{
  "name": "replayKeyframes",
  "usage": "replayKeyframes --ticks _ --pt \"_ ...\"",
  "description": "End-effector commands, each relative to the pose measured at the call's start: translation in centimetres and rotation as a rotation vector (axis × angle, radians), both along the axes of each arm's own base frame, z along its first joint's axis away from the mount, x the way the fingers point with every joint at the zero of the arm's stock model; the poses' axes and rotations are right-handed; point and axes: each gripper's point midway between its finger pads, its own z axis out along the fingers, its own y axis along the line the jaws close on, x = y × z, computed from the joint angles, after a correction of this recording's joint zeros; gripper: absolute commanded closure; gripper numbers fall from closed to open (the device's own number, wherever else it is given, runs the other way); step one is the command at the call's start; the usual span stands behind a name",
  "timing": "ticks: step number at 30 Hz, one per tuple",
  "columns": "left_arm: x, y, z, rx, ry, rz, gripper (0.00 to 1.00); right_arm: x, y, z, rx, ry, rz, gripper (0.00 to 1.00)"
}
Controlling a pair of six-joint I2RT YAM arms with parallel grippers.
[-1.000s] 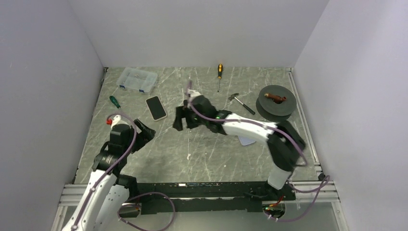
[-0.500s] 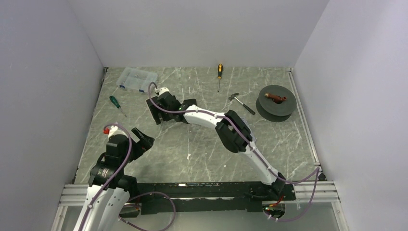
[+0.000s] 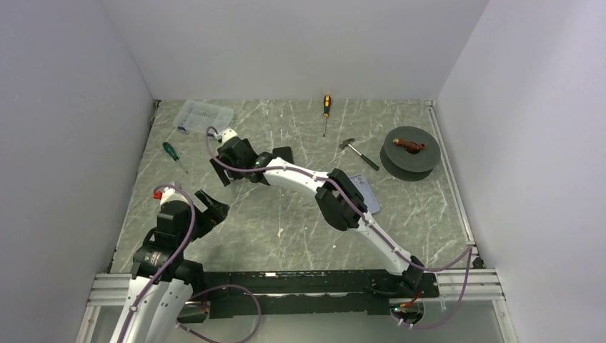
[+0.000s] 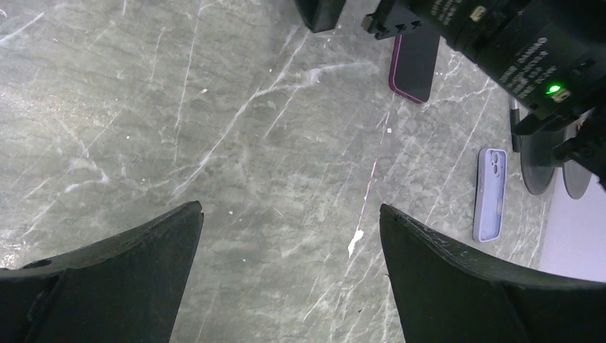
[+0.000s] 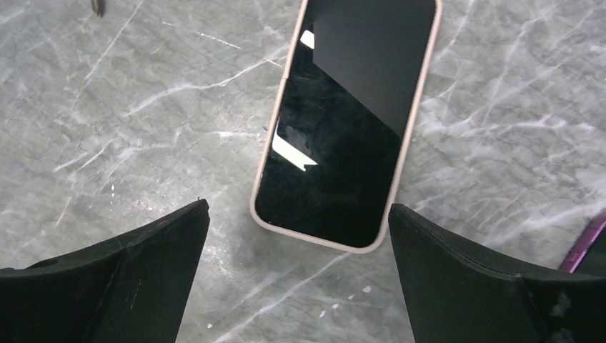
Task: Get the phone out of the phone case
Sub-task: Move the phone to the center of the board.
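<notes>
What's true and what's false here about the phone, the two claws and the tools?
The right gripper is clamped on the phone. False: its jaws are open above the phone, which lies on the table.
The phone lies screen up. True.
The left gripper is shut tight. False: it is open and empty.
A hammer lies on the table. True.

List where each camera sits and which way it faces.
Top external: above, behind the bases, looking down on the table; both arms show.
Left wrist: faces across the table at the right arm; open left gripper shows.
Right wrist: faces down at the cased phone; open right gripper shows.
Shared: top and left wrist show the lilac phone case.
</notes>
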Motion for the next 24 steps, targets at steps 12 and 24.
replayKeyframes --ticks 12,24 --pt "0.3 -0.2 1.2 -0.004 -0.056 -0.015 0.01 1.4 -1.3 -1.0 -0.115 -0.107 -0.120 0.00" --pt "0.4 -0.2 1.1 -0.001 -0.051 -0.016 0.01 0.5 -1.0 0.0 -0.072 -0.091 -0.098 0.00"
